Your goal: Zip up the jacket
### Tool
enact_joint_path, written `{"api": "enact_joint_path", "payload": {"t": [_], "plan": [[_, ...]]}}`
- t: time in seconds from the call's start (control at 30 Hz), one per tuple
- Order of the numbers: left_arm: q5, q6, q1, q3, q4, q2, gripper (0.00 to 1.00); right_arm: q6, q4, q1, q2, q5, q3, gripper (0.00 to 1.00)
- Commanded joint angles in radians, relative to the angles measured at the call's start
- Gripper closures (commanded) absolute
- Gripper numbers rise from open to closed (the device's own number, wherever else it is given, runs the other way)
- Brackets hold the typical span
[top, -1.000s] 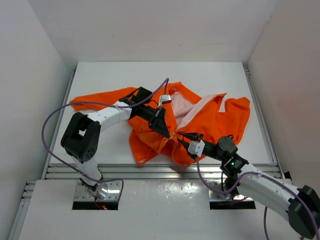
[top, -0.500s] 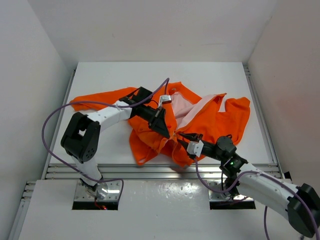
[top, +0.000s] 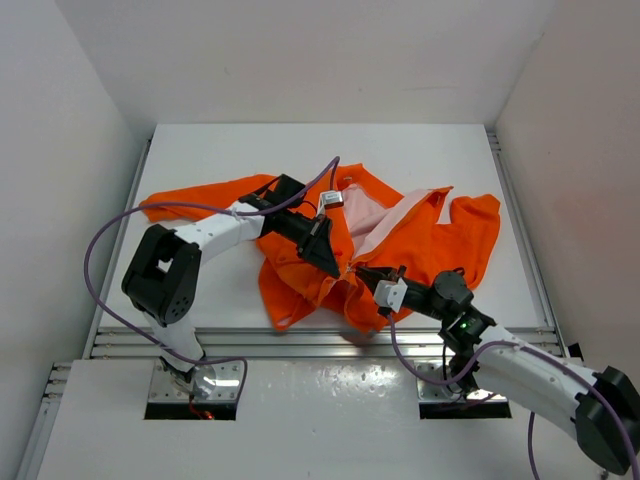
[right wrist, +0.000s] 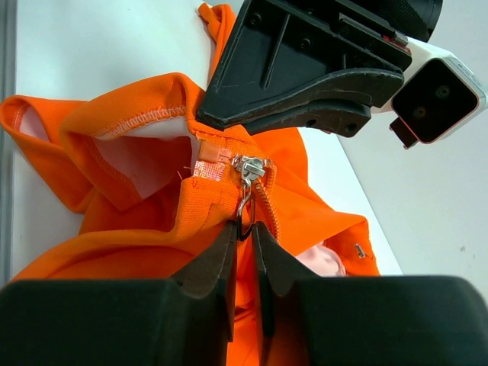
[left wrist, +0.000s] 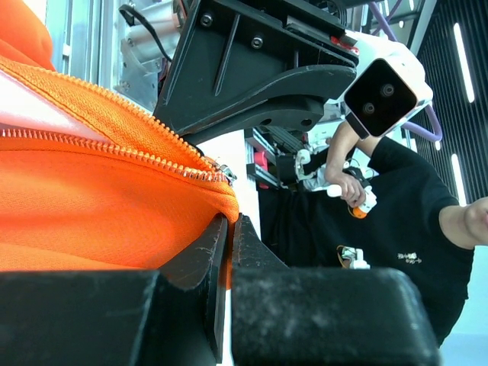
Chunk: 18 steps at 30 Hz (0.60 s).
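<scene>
**Zipper at its lower end, both grips set, run not yet made**

We find the jacket (top: 420, 235) lying crumpled across the middle of the table (top: 300, 150). Its front is open and its pale lining (top: 365, 218) is showing. The two arms meet at the lower front edge, close to one another.

The left gripper (top: 337, 264) is clamped on the orange hem just below the zipper. In the left wrist view the fabric is pinched flat between its pads, and the zipper teeth (left wrist: 114, 149) run away from the grip in two lines that spread apart.

The right gripper (top: 360, 271) is closed on the pull tab (right wrist: 244, 210), which hangs from the slider (right wrist: 250, 166). The slider sits at the bottom of the track beside the hem tape. We judge the zip to be barely started.

We cannot confirm from these views that both rows of teeth are seated in the slider, because the fabric folds over that point.

Risks noted:
- The tab is small and is held only at the fingertips, so a pull off the line of the track could slip it free.
- The jacket is bunched above the slider. Slack cloth or lining could be drawn into the slider and jam it.
- If the hem slides out of the left grip, the track loses tension and the whole garment will drag along with the slider.
- The grippers are just beside each other, so a careless first move could knock them together.
</scene>
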Motion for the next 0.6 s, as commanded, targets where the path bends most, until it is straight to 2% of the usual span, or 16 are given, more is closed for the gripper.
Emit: {"api": "enact_joint_path", "payload": {"t": [0.0,0.57], "plan": [[0.106,0.027,-0.011,0.036,-0.010,0.002,1.00,-0.008,0.061,0.007,-0.017,0.007,0.046,0.89],[0.106,0.067,-0.011,0.036,-0.049,0.011,1.00,-0.045,0.004,0.007,-0.066,0.015,0.048,0.94]]}}
